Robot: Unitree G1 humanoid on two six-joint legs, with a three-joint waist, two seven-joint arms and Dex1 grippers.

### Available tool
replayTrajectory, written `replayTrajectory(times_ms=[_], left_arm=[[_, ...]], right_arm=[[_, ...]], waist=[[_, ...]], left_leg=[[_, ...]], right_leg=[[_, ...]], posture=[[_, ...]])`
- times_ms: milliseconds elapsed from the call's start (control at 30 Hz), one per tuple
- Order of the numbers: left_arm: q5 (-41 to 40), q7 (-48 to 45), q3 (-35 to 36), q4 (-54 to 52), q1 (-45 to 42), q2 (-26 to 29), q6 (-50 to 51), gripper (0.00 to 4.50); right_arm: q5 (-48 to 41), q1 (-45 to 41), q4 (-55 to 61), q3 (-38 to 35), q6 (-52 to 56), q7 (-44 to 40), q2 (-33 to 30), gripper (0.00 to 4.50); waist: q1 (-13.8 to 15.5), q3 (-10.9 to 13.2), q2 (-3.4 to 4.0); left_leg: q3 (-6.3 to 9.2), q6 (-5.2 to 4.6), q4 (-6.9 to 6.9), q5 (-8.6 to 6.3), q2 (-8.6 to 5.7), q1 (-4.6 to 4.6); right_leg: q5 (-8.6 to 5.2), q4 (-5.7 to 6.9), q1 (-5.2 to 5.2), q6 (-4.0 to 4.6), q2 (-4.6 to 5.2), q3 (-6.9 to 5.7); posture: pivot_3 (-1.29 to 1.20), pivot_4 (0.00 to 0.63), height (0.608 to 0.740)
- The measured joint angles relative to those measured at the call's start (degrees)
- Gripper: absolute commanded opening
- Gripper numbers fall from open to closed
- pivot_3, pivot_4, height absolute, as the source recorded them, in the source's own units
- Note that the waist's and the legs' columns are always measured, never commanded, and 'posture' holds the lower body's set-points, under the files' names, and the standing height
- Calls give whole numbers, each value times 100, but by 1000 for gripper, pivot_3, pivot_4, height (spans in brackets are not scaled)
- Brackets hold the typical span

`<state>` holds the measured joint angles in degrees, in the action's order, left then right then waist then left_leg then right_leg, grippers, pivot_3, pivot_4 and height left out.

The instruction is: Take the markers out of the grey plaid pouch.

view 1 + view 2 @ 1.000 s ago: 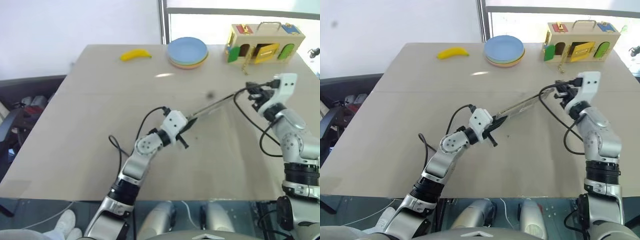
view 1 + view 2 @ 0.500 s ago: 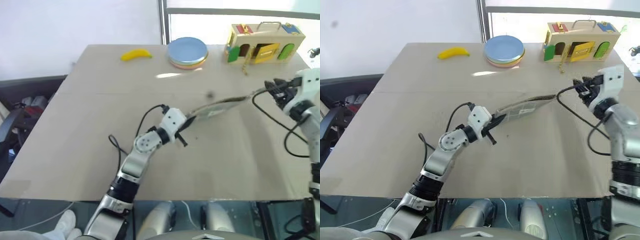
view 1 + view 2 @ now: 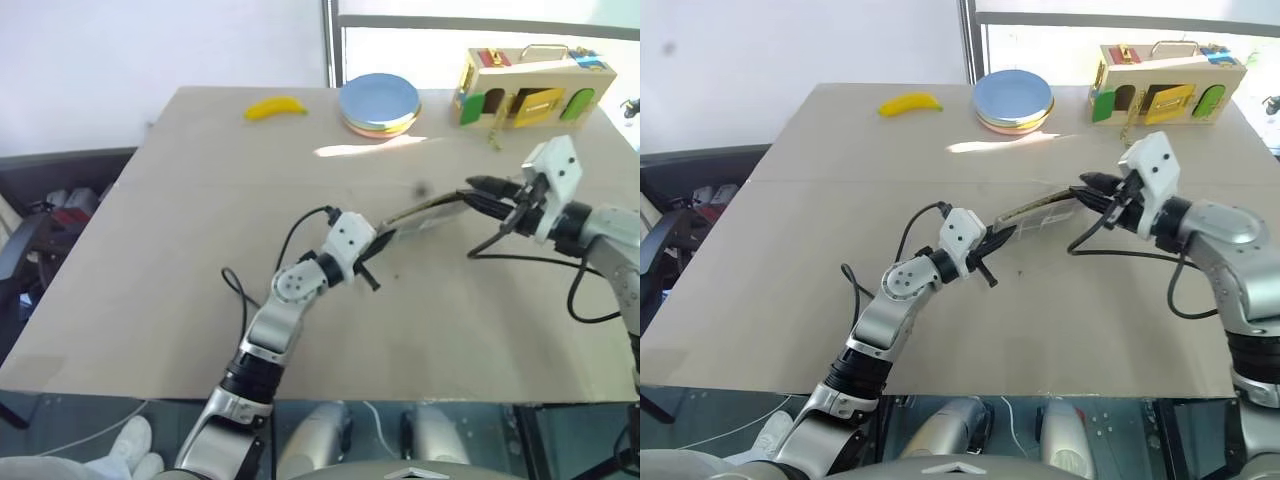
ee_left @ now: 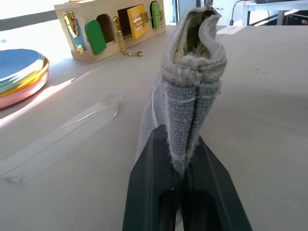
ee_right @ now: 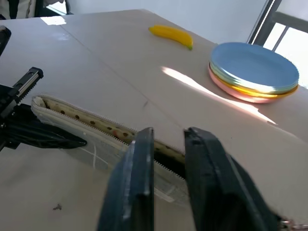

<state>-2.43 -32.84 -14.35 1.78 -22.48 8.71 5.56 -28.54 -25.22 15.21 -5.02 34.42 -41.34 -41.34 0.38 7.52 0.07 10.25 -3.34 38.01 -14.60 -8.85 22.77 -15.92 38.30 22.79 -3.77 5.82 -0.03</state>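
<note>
The grey plaid pouch [image 3: 420, 212] hangs stretched above the table between my two grippers. My left gripper [image 3: 378, 240] is shut on its near end; in the left wrist view the fabric [image 4: 192, 96] rises from between the fingers [image 4: 149, 183] and the mouth gapes on yellowish lining. My right gripper [image 3: 475, 190] reaches in from the right to the far end. In the right wrist view its fingers [image 5: 137, 183] stand close together over the pouch's zip rim [image 5: 82, 120], which passes between them. The markers are hidden.
At the table's far edge lie a banana [image 3: 275, 108], a stack of coloured plates [image 3: 378, 102] and a wooden latch box [image 3: 530, 90]. Black cables loop from both wrists. The tabletop [image 3: 180, 250] stretches wide to the left and in front.
My right gripper let go of the pouch's far end, swung out to the right, then came back leftward to that end. The left gripper kept its hold in place.
</note>
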Motion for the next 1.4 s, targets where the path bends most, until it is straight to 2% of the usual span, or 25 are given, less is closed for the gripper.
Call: replayTrajectory(times_ms=[267, 433, 633, 767, 800, 833, 967, 1000, 1200, 1300, 1400], left_arm=[[1, 13, -45, -11, -11, -87, 98, 0], [1, 5, -143, -94, 46, -90, 156, 0], [13, -84, -209, -106, 36, -57, 153, 0], [-9, -193, -216, -108, 3, -99, 155, 0], [-16, -238, -236, -111, -5, -117, 160, 0], [-22, -252, -248, -116, -7, -120, 163, 0], [-307, -492, -317, -272, -13, -176, 349, 0], [-400, -549, -322, -335, -12, -194, 420, 0], [-1731, -1022, -82, -790, 41, -332, 1702, 0], [-1835, -1178, -87, -796, 66, -225, 1816, 0], [-2132, -1263, -22, -699, 138, -182, 2374, 0]], right_arm=[[383, 14, -484, 66, -80, 293, 282, 13], [689, 114, -521, 153, -186, 177, 150, 13], [1205, 200, -508, 767, -421, -221, -153, 13], [1644, 143, -444, 1352, -793, -758, -494, 1136], [1710, 72, -389, 1455, -849, -983, -650, 1762], [1726, 22, -369, 1484, -858, -1065, -712, 2138], [1907, -499, -177, 1618, -987, -1811, -1292, 4240], [1924, -580, -146, 1635, -1000, -1951, -1374, 4449], [2049, -1300, 116, 1936, -946, -2879, -1679, 4449], [2141, -1435, 154, 2093, -916, -3034, -1671, 4449], [2613, -1530, -173, 2671, -1130, -3222, -1463, 4449]], waist=[[44, 0, 0], [41, 0, 0], [37, 0, 0], [39, 0, 0], [39, 1, 0], [40, 1, -1], [41, 2, -2], [41, 2, -2], [32, 4, -5], [38, 4, -5], [41, 5, -8]], left_leg=[[0, 0, 0, 0, 0, 0], [0, 0, 0, 0, 0, 0], [0, 0, 2, 0, 0, -1], [0, 0, 2, 0, 0, -1], [0, 1, 3, 0, 0, 0], [0, 1, 3, 0, 0, 0], [3, 1, 2, 0, 0, 1], [3, 1, 1, -1, 1, 2], [7, 1, 2, -1, 2, 4], [8, 1, 2, -1, 2, 4], [8, 1, 8, -1, 1, 4]], right_leg=[[0, 0, 0, 0, 0, -1], [0, 1, 0, 0, -1, -1], [0, 2, 0, 0, -1, -2], [0, 1, 0, 0, -1, -3], [0, 0, 0, 0, -1, -3], [0, 0, 0, 0, -1, -3], [0, -2, 0, 0, -1, -7], [0, -5, 0, 0, -1, -8], [0, -9, 0, 0, -1, -10], [0, -9, -2, 0, -1, -11], [0, -9, -4, 0, -1, -11]], posture=[[0, 150, 740], [0, 150, 740], [0, 150, 740], [0, 150, 740], [0, 150, 740], [0, 150, 740], [0, 150, 740], [0, 150, 740], [0, 150, 740], [0, 150, 740], [0, 150, 740]])
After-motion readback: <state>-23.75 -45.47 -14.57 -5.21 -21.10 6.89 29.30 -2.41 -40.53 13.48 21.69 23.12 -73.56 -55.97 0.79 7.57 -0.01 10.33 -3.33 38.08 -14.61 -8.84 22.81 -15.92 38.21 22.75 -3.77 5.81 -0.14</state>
